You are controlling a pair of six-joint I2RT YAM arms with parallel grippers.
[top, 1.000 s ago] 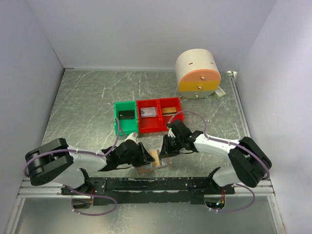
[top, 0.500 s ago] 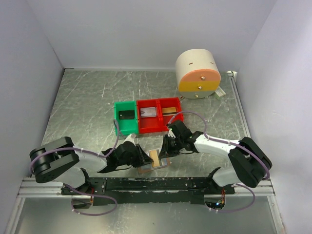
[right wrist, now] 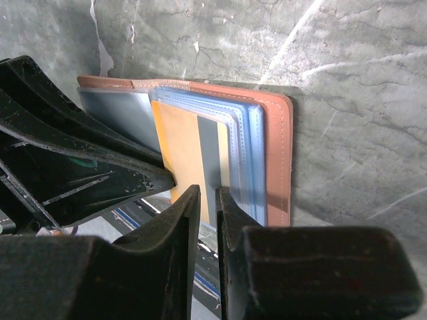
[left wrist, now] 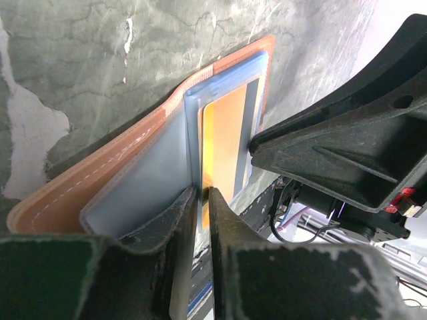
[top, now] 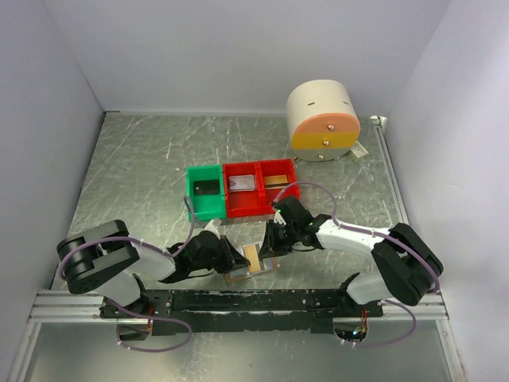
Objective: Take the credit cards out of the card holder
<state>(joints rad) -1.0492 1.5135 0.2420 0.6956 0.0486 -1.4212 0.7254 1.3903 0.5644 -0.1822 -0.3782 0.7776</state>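
The tan card holder (top: 236, 278) (left wrist: 100, 180) (right wrist: 277, 153) is open between my two grippers, close to the table's front edge. A gold credit card (top: 253, 258) (left wrist: 223, 140) (right wrist: 177, 147) with a grey stripe sits in its pale blue sleeves. My left gripper (top: 237, 259) (left wrist: 200, 200) has its jaws pinched on the card's edge beside the fold. From the other side, my right gripper (top: 269, 243) (right wrist: 208, 197) is shut on the holder's sleeve page at the card's stripe. Three more credit cards lie in the bins: dark (top: 205, 188), silver (top: 242, 182) and gold (top: 276, 180).
A green bin (top: 191, 203) and a red double bin (top: 248, 208) stand just behind the grippers. A big cream cylinder (top: 322, 119) with an orange band is at the back right. The black rail (top: 254, 301) runs right below the holder.
My left gripper's jaws have closed onto the card's edge, and the left arm's elbow has shifted a little right. The right arm and the holder have not moved.
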